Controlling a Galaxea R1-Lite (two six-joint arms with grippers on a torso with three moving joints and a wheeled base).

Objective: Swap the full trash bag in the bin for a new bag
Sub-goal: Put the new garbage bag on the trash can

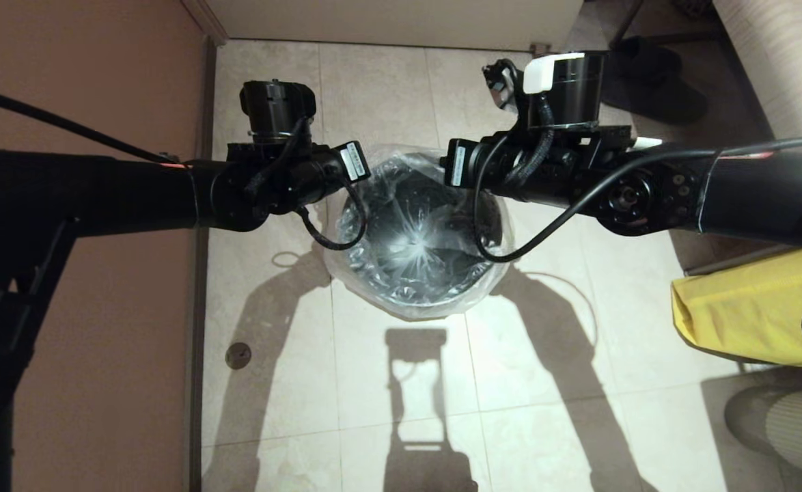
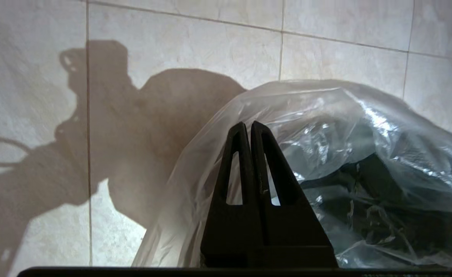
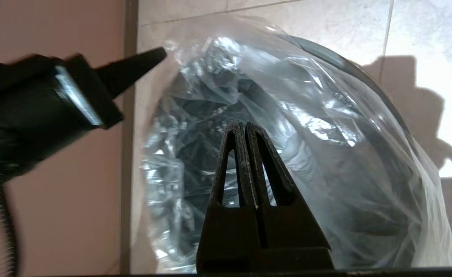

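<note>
Left gripper [image 2: 248, 125] pressed together, empty, poised over the bin's left rim. New bag [image 1: 416, 236] lining the bin [image 3: 368, 82] on the floor tiles [image 1: 387, 89], collar draped loosely outside; likely to slip inward if snagged. Right gripper [image 3: 245, 125] likewise pressed together, above the opening.

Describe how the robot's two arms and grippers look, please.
Both arms are black, with loose black cables looping below the wrists and small white labels there. The right arm carries a white part on top. The left gripper and right gripper each have two black, triangular fingers with slotted openings.
</note>
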